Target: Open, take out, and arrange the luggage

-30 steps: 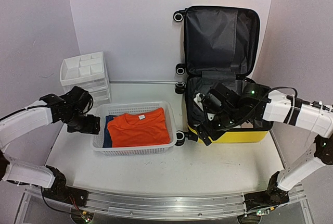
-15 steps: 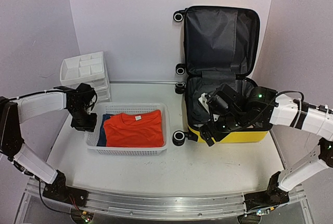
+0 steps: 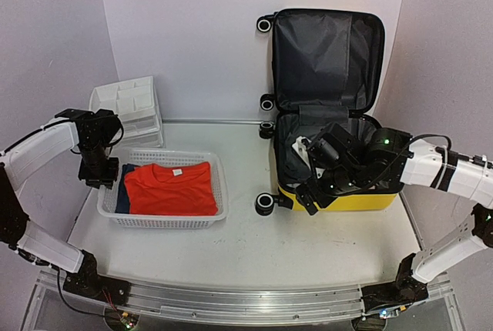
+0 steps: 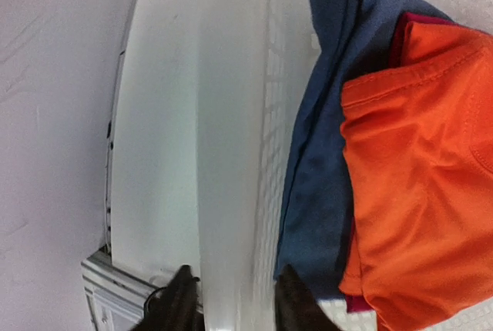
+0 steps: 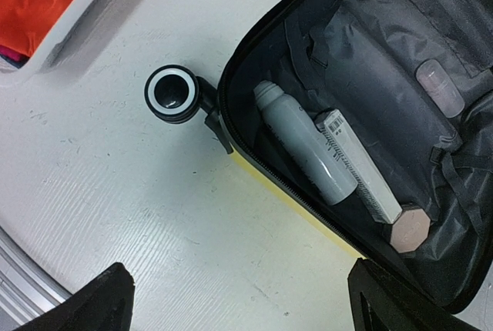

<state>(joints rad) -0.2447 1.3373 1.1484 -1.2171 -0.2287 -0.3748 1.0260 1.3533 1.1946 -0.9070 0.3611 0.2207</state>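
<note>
The yellow suitcase (image 3: 356, 201) lies open at the right, its lid upright against the back wall and dark grey lining showing. In the right wrist view it (image 5: 370, 77) holds a grey bottle (image 5: 304, 142), a white box (image 5: 358, 165), a small clear pink container (image 5: 439, 88) and a beige hexagonal cap (image 5: 408, 227). My right gripper (image 3: 308, 192) is wide open and empty, above the table by the case's front left corner (image 5: 243, 289). My left gripper (image 3: 98, 171) grips the left rim of the white mesh basket (image 3: 166, 222), a finger on each side of the rim (image 4: 231, 285).
The basket holds a folded orange shirt (image 3: 169, 188) over a blue garment (image 4: 323, 154). A white plastic drawer unit (image 3: 131, 108) stands at the back left, just behind my left arm. A black-and-white suitcase wheel (image 5: 173, 94) sticks out toward the basket.
My left gripper has moved left and the basket with the clothes has slid left with it, away from the suitcase. My right arm shifted slightly, then stayed still.
</note>
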